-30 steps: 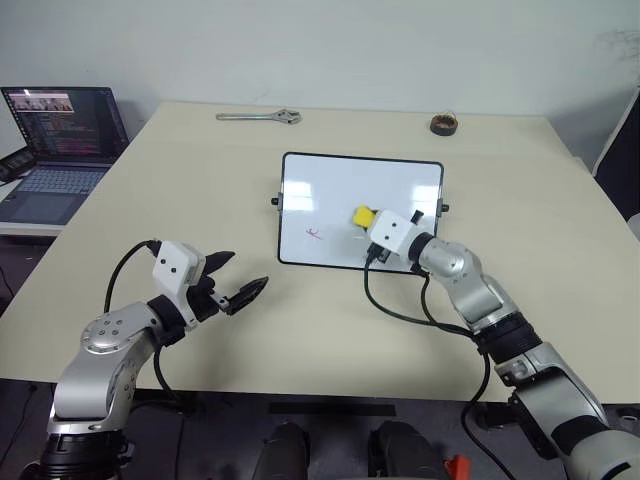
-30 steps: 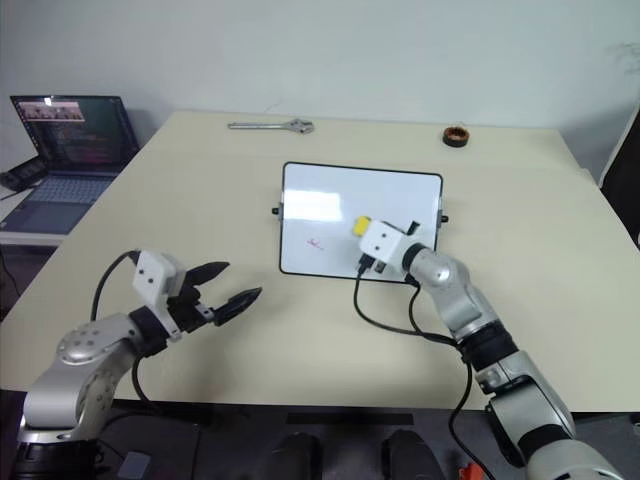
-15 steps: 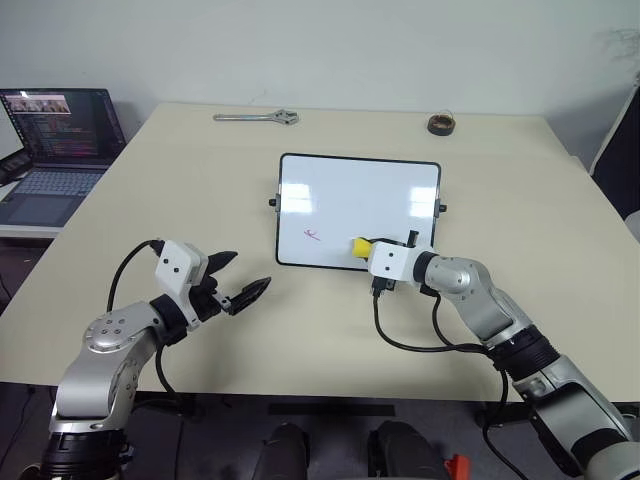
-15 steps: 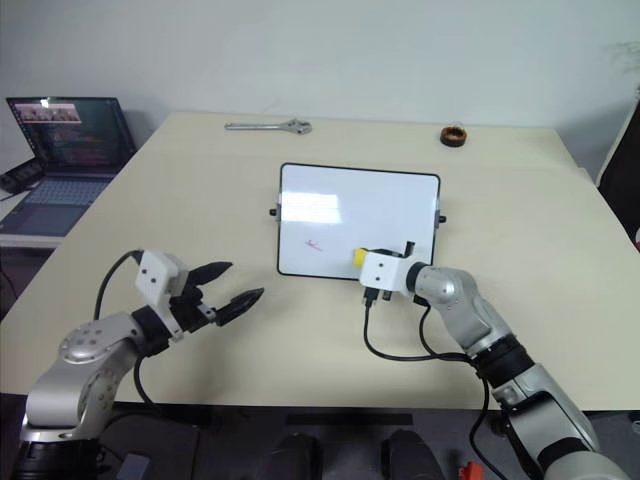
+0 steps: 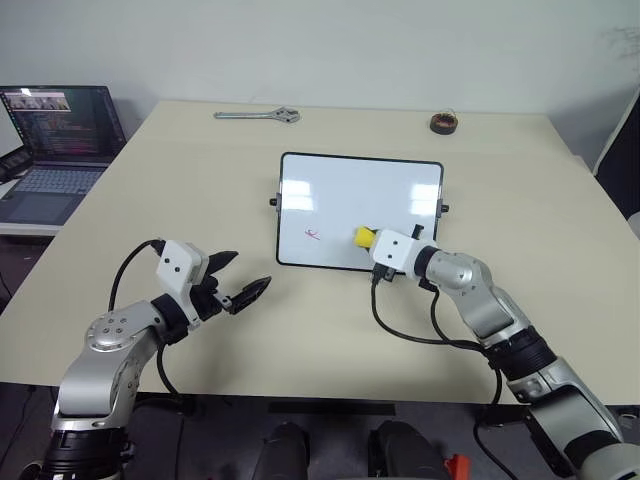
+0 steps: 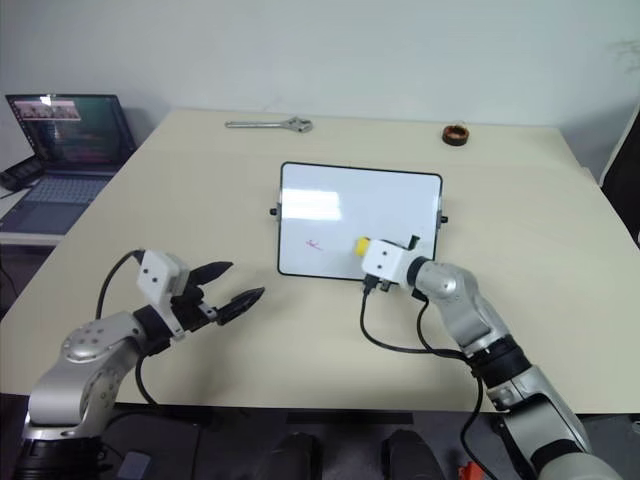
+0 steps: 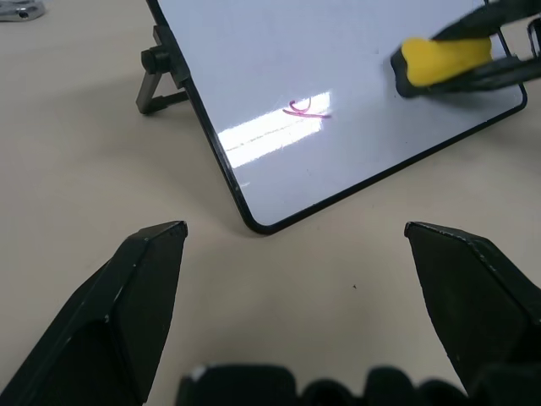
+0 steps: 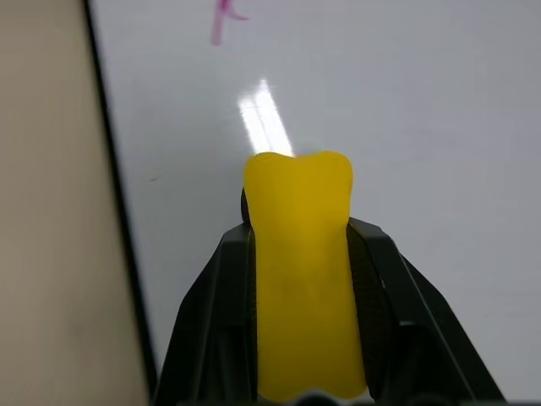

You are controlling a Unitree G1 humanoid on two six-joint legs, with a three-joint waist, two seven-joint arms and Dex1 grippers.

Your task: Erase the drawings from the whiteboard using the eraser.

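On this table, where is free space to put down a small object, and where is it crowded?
Bare tabletop lies between the whiteboard and the table's left edge, and again right of the board, below the tape roll. A free strip runs between the wrench and the board's top. It is crowded at the board's near edge, where the right gripper holds the eraser, and around the left gripper.
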